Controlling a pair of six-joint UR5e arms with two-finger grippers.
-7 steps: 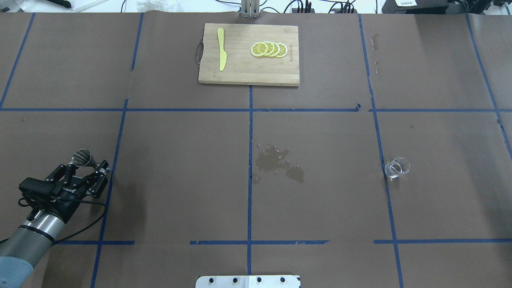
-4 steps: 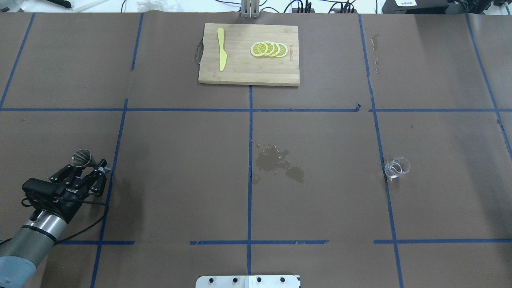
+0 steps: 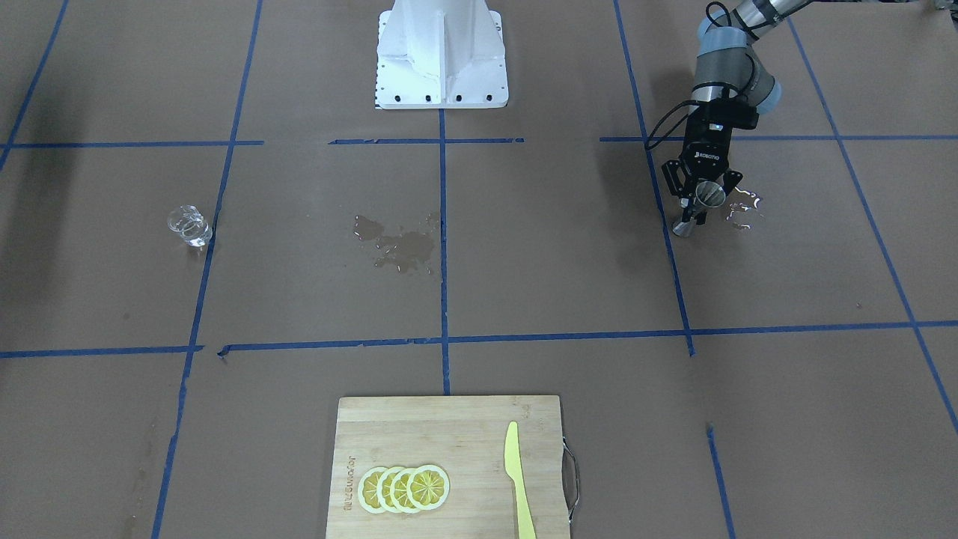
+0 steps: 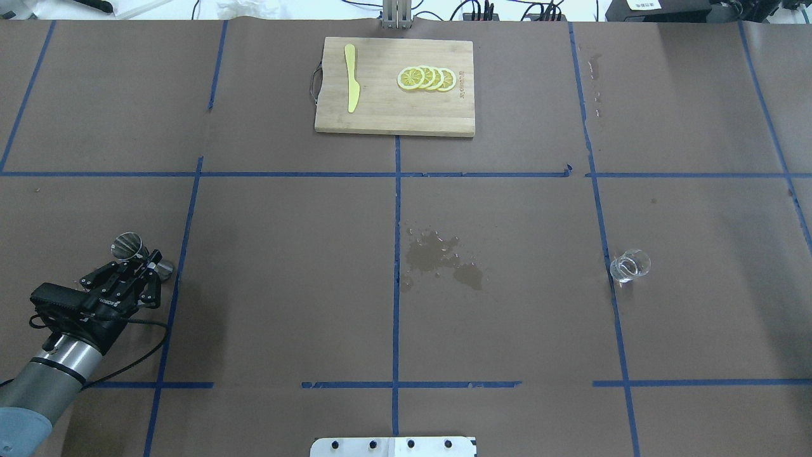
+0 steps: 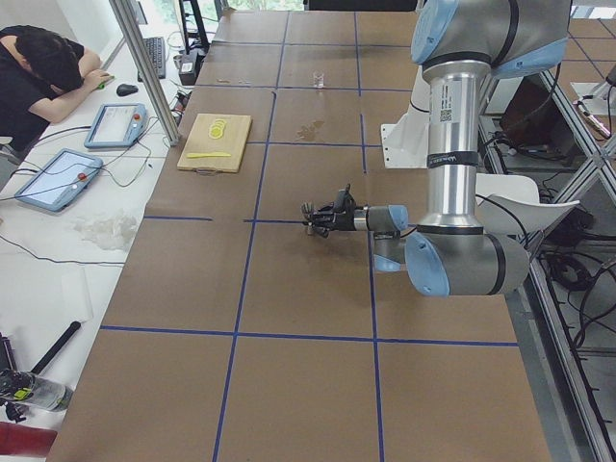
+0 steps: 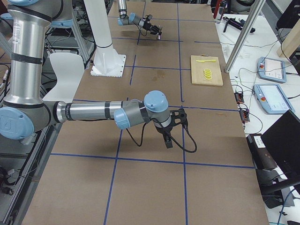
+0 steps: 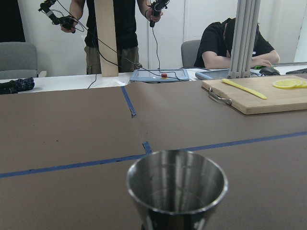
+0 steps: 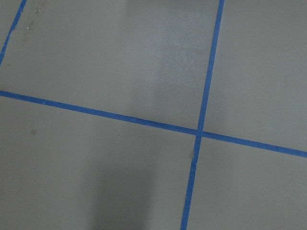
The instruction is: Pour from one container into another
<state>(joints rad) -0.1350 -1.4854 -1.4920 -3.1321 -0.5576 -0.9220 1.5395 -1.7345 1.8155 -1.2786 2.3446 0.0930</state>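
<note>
Okay, my left gripper (image 4: 152, 263) is clenched on the steel jigger (image 4: 129, 245), far left; fingertips hidden in wrist view. Small glass (image 4: 630, 265) well apart, right side. My right gripper (image 6: 168, 139): open and empty.

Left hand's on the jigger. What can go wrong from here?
1. The left hand appears to grip the jigger at its narrow waist; it may pivot or slip.
2. The glass sits far across the table; a long carry may slosh, as the wet patch suggests.
3. The glass is small; the pour may miss.
</note>
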